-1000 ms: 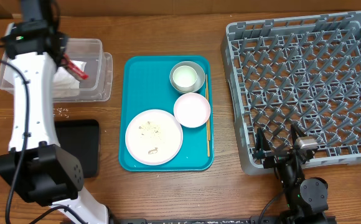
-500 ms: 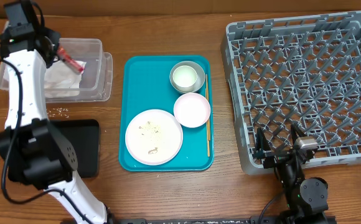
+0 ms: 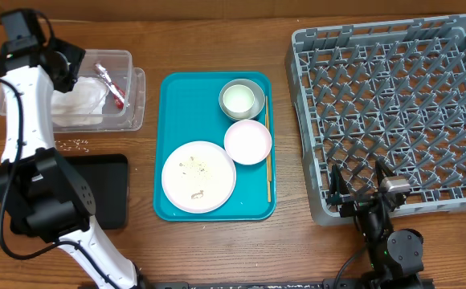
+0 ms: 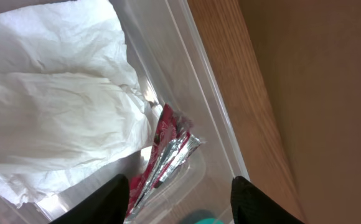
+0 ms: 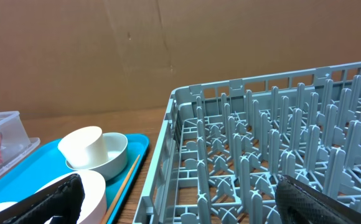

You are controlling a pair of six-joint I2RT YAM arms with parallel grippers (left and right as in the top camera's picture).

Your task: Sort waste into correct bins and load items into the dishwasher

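The left gripper [image 4: 179,199] has just let go, fingers apart. The red-and-white wrapper [image 4: 164,155] now lies in the clear tub [image 4: 213,118] beside the napkin [image 4: 50,112]. That bit of waste looks sorted.

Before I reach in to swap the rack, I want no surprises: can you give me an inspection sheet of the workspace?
Surface: wooden table; whitish crumbs loose between clear tub and black tray.
Job's things: napkin and wrapper in the tub; plate, pink bowl, and cup in metal bowl, all on teal tray; dish rack holds no dishes.
Clutter: chopsticks on the teal tray.
Grippers: left gripper open above the tub; right gripper open by the rack's near edge.
Cables: black cable along the left arm.
Surroundings: cardboard wall.
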